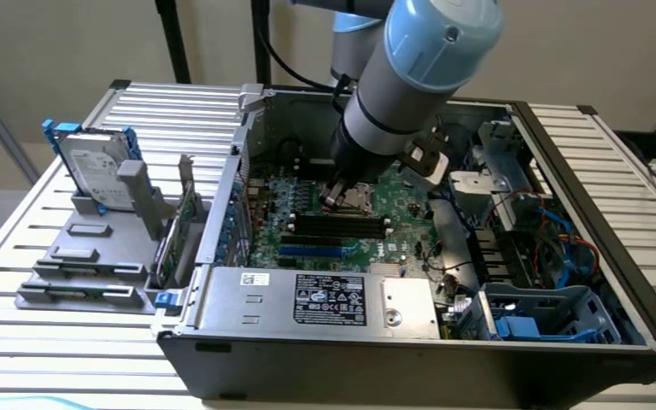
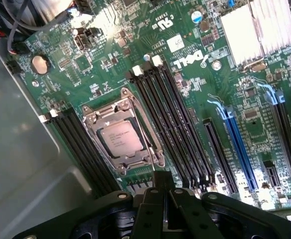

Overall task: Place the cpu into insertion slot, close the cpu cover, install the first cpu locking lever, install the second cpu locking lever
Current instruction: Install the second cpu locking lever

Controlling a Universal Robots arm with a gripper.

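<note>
One open computer case [image 1: 442, 342] lies on the slatted desk [image 1: 66, 325]. Inside it sits one green circuit board [image 2: 185, 107]. In the wrist view the board carries one cpu [image 2: 119, 140], one insertion slot [image 2: 88, 113] and one cpu cover [image 2: 148, 137].

The cpu lies flat in the insertion slot, pale metal face up. The cpu cover lies down over it: the silvery frame surrounds the chip on all four sides, and the chip face shows through the cut-out middle.

Two banks of long black memory slots flank the socket: one bank [image 2: 80, 144] on one side, one bank [image 2: 173, 129] on the other. One ribbed silver heatsink [image 2: 257, 30] and one round coin cell [image 2: 39, 63] also sit on the board.

One tool [image 2: 164, 191] hangs just above the board, near the edge of the cpu cover. Its two dark fingers [image 2: 155, 201] are pressed together with nothing between them. Contact with the cover cannot be determined.

In the exterior view, one arm [image 1: 419, 77] reaches down into the case over the socket area. One grey labelled power-supply box [image 1: 317, 299] sits at the near wall. One hard drive [image 1: 95, 166] stands in a grey holder [image 1: 83, 265] on the desk, at the exterior view's left.
</note>
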